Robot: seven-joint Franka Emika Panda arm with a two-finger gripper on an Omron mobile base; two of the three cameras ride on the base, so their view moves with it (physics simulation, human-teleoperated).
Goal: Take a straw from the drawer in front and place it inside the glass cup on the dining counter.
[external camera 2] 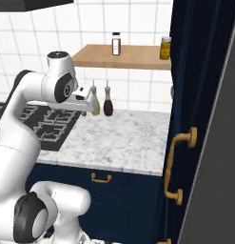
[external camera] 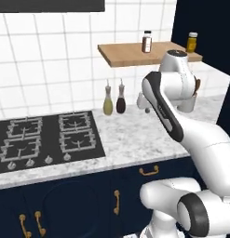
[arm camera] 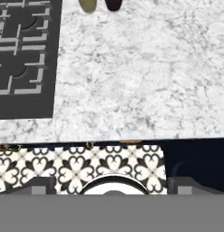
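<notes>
One drawer (external camera 2: 101,178), closed, brass pull, at 6 o'clock below the marble counter (external camera 2: 119,138); straw presumably inside. Gripper (arm camera: 112,183) spread wide, empty, hovering above. Risk: fingers skidding off the slim pull.

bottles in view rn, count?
4. Two small jars stand on the wooden wall shelf: a dark brown jar left and a yellow jar right. An olive-green oil bottle and a dark vinegar bottle stand together at the marble counter's back.
</notes>
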